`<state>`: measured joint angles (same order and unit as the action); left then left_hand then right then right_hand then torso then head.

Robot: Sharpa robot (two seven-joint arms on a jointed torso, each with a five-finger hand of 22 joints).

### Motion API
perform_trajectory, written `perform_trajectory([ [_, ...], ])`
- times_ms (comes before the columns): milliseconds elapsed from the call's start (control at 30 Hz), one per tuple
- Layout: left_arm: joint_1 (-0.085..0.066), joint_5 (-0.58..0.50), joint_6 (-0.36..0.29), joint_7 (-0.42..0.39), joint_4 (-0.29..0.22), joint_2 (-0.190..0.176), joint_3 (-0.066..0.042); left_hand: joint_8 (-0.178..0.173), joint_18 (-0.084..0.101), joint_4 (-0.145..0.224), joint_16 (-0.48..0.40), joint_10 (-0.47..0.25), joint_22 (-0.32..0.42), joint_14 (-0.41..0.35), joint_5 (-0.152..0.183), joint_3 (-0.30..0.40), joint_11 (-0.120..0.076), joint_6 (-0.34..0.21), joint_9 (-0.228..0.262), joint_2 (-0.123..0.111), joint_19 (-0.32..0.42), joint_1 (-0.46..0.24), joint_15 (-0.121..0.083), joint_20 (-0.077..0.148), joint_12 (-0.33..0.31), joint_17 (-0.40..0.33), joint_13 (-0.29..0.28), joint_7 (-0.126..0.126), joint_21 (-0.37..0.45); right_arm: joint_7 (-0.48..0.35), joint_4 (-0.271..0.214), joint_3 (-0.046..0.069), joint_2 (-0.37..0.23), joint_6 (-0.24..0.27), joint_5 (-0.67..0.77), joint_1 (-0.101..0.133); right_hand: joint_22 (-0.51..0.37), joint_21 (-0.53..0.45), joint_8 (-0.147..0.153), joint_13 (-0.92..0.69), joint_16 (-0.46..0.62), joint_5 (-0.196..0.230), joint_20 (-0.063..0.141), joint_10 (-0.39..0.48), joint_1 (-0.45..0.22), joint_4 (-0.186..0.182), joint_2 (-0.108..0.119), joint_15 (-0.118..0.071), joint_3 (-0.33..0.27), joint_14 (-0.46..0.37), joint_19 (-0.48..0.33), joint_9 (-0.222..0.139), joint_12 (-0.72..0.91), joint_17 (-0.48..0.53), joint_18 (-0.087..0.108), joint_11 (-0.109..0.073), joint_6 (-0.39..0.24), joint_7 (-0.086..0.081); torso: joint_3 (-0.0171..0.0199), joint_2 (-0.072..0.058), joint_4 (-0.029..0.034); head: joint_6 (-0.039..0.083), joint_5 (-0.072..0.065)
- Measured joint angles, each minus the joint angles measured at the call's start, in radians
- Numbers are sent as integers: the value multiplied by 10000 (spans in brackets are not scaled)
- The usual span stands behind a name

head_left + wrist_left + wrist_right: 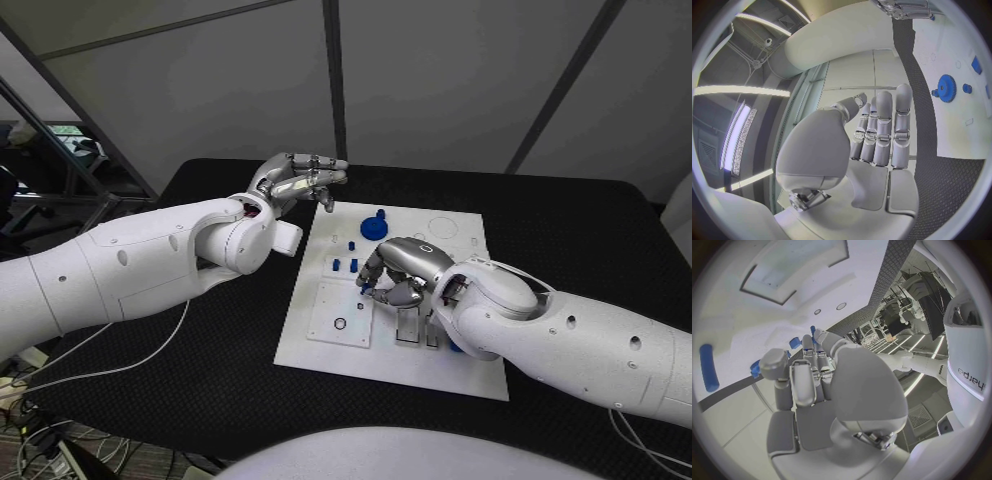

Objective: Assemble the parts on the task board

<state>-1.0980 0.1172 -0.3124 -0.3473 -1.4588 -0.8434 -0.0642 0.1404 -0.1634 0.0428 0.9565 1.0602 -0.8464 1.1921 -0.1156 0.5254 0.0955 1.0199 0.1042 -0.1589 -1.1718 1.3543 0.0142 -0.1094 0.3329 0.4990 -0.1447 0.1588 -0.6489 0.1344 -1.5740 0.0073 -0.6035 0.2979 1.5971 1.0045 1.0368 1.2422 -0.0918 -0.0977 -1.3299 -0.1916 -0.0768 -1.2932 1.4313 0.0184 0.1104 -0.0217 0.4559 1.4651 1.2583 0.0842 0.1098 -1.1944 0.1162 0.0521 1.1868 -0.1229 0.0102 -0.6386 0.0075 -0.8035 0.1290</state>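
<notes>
The white task board (325, 315) lies mid-table. On its far part stands a blue gear (375, 227) (946, 88), with small blue pegs (345, 265) a little nearer. My right hand (401, 272) is above the board's middle with its fingers curled; a small blue part (754, 368) is pinched at its thumb tip. Two blue pegs (795, 342) stand just beyond its fingers. My left hand (296, 180) hovers off the board's far left corner, fingers stretched out (879, 130) and holding nothing.
A long blue part (709, 367) lies on the board to one side of my right hand. Another blue piece (454, 346) peeks out beside my right forearm. Black table (577, 240) surrounds the board, with cables (87, 365) hanging at its left edge.
</notes>
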Motion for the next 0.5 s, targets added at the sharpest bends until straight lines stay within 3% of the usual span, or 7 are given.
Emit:
perform_trajectory([
  [267, -1, -2, 9, 10, 19, 12, 0, 0, 0, 0, 0, 0, 8, 0, 0, 0, 0, 0, 0, 0, 0, 0, 0, 0, 0, 0, 0, 0, 0, -16, 21, -118, 39, -166, 2, -44, 5, 1, 3, 2, 0, 2, 0, 0, 0, 0, 0, 0, 0, 0, 0, 6, 0, 1, 0, 1, 1, -1, 0, -10, 0, -53, 59],
  [500, -1, -2, 19, 16, 30, 27, 0, 0, -1, 0, 0, 1, 8, 0, 0, 0, 0, 0, 1, 0, 0, 0, 0, 0, 0, 1, 0, 0, 0, -19, 25, -148, 64, -280, 4, -50, 12, 1, 30, 5, 0, 5, 0, 1, 0, -1, 1, 0, -1, 0, 0, 9, 0, 1, 0, 1, 0, -1, -1, -12, 0, -114, 100],
])
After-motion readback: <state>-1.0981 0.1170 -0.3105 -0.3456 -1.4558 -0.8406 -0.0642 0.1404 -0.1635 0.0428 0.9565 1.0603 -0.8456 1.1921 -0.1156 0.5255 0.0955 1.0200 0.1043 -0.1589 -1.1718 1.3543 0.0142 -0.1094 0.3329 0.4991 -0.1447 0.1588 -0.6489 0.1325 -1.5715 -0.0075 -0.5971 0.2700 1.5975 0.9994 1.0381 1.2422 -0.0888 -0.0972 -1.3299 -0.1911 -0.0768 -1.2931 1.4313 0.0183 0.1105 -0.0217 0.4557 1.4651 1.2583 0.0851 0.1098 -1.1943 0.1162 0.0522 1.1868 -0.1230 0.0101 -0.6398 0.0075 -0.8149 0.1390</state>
